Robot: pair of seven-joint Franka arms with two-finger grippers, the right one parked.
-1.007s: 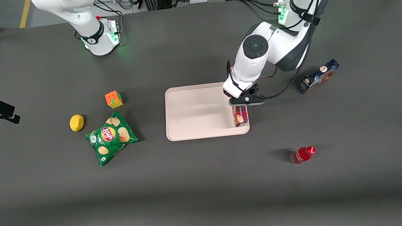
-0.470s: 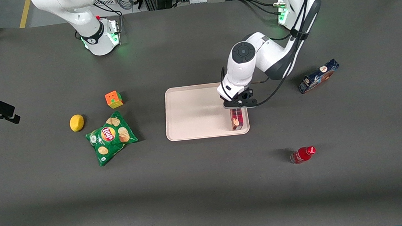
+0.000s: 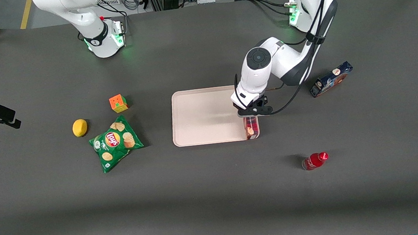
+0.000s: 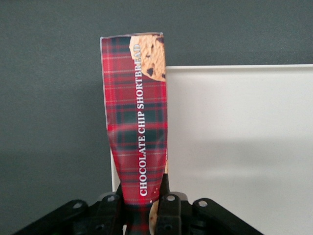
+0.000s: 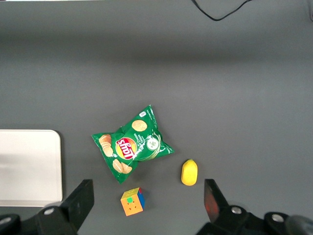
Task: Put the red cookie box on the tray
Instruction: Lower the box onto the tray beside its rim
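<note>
Across the dark grey worktop (image 3: 216, 193) the biggest thing is the tray (image 3: 201, 116), pale pinkish-beige with rounded corners and a low rim, lying about midway between the two ends. Over the tray's short edge toward the working arm's end hangs the hand (image 3: 251, 114), clamped on the red cookie box (image 3: 251, 127). The wrist view shows both fingers (image 4: 167, 210) pressed against the broad faces of the carton (image 4: 137, 132), which is pinched in slightly where they grip it. The box is held on edge, its plaid side reading "CHOCOLATE CHIP SHORTBREAD", its length running along the tray's short rim, partly over the tray and partly over the worktop. Whether its lower edge touches the tray cannot be told.

Toward the parked arm's end lies a green chip bag (image 3: 115, 143), with a yellow lemon (image 3: 79, 127) just beside it and a small colour cube (image 3: 118, 103) near both, farther from the front camera than the bag. Toward the working arm's end a dark blue cookie box (image 3: 331, 79) lies well apart from the tray. A red bottle (image 3: 314, 160) lies on its side, nearer the front camera than the tray.
</note>
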